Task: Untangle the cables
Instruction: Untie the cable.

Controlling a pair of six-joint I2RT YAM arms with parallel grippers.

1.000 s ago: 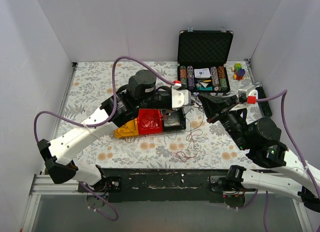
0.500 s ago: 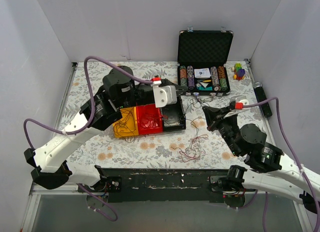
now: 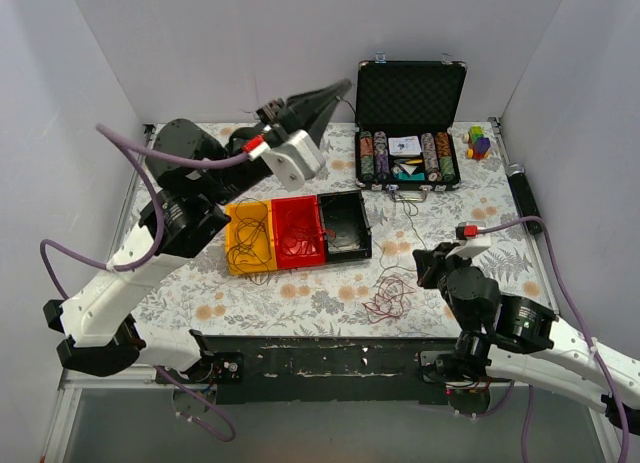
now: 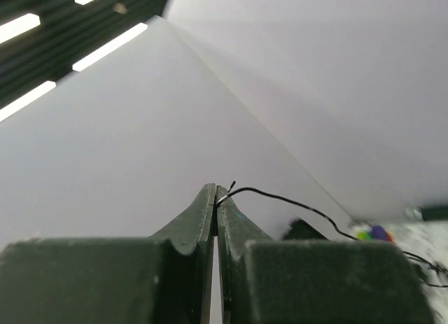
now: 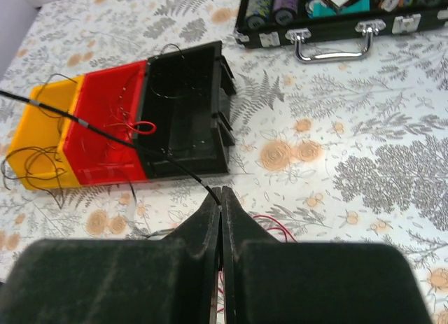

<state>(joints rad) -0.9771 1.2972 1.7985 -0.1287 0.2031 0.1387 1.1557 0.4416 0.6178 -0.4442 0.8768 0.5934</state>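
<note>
1. Top external view: the left arm (image 3: 150, 243) is reared high over the far left part of the worktop (image 3: 180, 173). Its left gripper (image 3: 340, 87) points up and toward the far edge, beside the open lid of the chip case (image 3: 410, 95).
2. The right arm (image 3: 520, 323) is folded low at the near right corner. The right gripper (image 3: 422, 271) hovers well above the cloth, near the near edge.
3. In the left wrist view the left gripper (image 4: 215, 192) has its jaws pressed together, pinching a black strand (image 4: 248, 190) that trails off to the right.
4. The right gripper (image 5: 219, 192) is likewise fully closed, with a black strand caught at its tips and stretched away across the black tray (image 5: 185, 107) and red tray (image 5: 105, 131).
5. The rest of the cables (image 3: 385, 305) lie in a loose reddish heap on the worktop by the near edge, below the right gripper. More strands sit in the yellow tray (image 3: 250, 238) and the red tray.
6. A second ago the left gripper was well above the worktop by the front of the chip case, slightly parted; it has since shut and swung up and back.
7. The right gripper, then mid-worktop near the case, has drawn back toward the near edge, closed throughout.
8. All three trays, partly covered then, now show in full.
</note>
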